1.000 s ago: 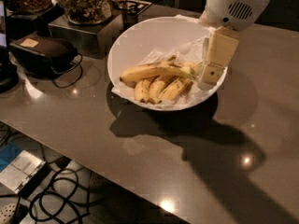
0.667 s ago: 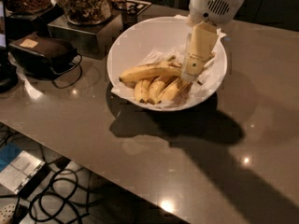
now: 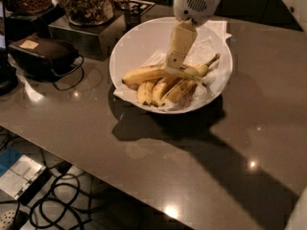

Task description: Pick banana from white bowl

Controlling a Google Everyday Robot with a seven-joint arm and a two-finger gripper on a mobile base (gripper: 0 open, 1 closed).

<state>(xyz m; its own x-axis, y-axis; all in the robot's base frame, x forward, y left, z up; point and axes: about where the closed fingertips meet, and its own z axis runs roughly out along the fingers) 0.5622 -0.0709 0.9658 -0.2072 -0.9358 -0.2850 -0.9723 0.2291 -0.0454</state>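
The white bowl (image 3: 129,42) sits on the dark counter, lined with crumpled white paper. The banana (image 3: 144,74), long and gently curved, lies across the middle of the bowl, its stem end pointing right and slightly down. A bunch of shorter bananas (image 3: 163,91) lies just in front of it. My gripper (image 3: 173,67) reaches down from above into the bowl, its cream-coloured fingers right at the banana's middle, touching or just over it.
Glass jars of snacks (image 3: 86,4) stand on a metal box at the back left. A dark case with a cable (image 3: 41,56) lies left of the bowl. The counter's front edge runs diagonally; cables lie on the floor below (image 3: 62,195).
The gripper has moved left from the bowl's right rim to over the middle of the long banana and come lower.
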